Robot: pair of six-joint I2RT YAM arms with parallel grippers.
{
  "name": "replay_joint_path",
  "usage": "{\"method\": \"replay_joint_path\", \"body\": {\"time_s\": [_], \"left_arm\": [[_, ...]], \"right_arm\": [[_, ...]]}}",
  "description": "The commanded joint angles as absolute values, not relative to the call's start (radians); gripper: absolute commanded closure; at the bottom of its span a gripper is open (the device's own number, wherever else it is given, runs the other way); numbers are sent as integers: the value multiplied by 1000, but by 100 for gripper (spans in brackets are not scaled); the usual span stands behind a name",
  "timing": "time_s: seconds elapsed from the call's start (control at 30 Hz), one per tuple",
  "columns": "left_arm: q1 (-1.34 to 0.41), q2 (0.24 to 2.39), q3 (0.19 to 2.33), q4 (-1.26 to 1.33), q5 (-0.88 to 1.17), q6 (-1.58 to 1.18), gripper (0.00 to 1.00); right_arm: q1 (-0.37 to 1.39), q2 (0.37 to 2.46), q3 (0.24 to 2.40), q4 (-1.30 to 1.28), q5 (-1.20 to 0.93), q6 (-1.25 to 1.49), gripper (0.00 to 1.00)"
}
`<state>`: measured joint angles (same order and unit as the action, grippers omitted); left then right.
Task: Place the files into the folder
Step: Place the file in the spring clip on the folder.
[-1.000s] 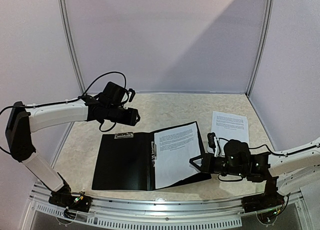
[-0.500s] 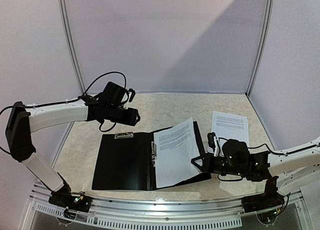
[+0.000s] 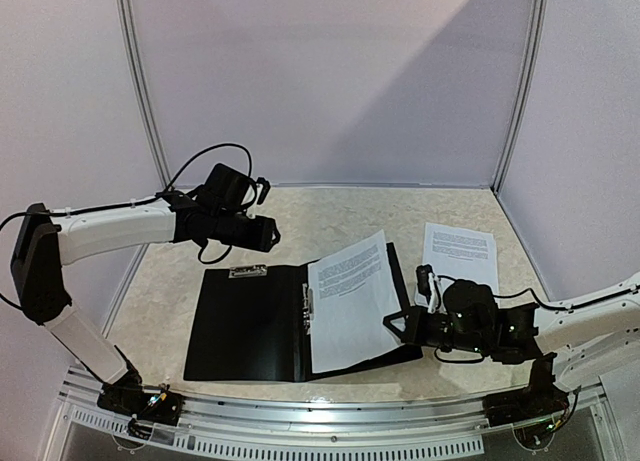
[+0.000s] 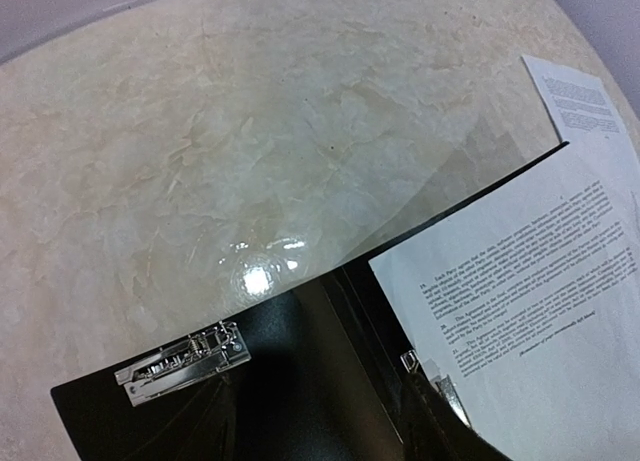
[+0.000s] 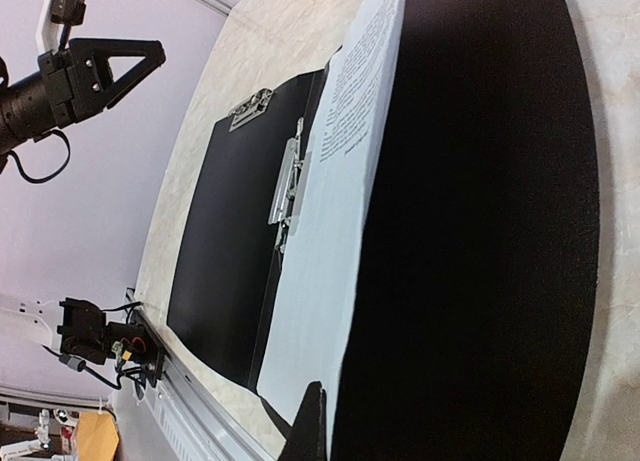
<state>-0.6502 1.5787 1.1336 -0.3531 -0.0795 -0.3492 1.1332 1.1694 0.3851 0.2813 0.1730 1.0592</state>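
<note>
Top external view had the left gripper (image 3: 268,233) hanging over the far edge of the folder (image 3: 245,326), well above the table (image 3: 330,216). Nothing sat between its fingers, and no view showed whether they were spread or closed. My call: it was best out of the way, or pressing the left cover flat if that cover began to slide.

Across to the right, the right gripper (image 3: 393,325) was clenched on the right edge of the printed sheet on the folder's right cover, and that cover was tipped up off the table. The step looked like setting the printed sheet in place in the folder. Done well, that meant a small, gentle shift with a firm pinch on the sheet's edge, so the printed sheet (image 3: 350,301) would not slip towards the open side.

Now the looks, left to right. The folder lay open, flat and black, with a small metal clip (image 3: 248,272) at the far edge of its left cover and a long clip (image 3: 308,306) down the spine. The printed sheet rested inside on the right cover, white with dense text, its right side bowed upward. A second sheet (image 3: 460,251) lay on the table right of the folder, apart from it, so the job looked only partly done.
</note>
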Motion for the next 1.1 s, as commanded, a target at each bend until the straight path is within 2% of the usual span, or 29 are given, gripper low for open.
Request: {"method": "replay_joint_path", "body": {"time_s": [0.0, 0.4, 0.6, 0.77, 1.07], "left_arm": [[-634, 1582, 1132, -351, -66, -356, 44], [-634, 1580, 1134, -355, -61, -356, 44], [-634, 1579, 1135, -357, -57, -356, 43], [-634, 1580, 1135, -357, -57, -356, 43], [-630, 1581, 1138, -359, -54, -355, 44]], "right_arm": [[1140, 1175, 376, 302, 210, 1065, 100], [1141, 1226, 398, 313, 170, 1044, 98], [1140, 1224, 424, 256, 177, 1034, 73], [1140, 1198, 502, 104, 224, 987, 54], [1140, 1241, 650, -177, 250, 949, 38]]}}
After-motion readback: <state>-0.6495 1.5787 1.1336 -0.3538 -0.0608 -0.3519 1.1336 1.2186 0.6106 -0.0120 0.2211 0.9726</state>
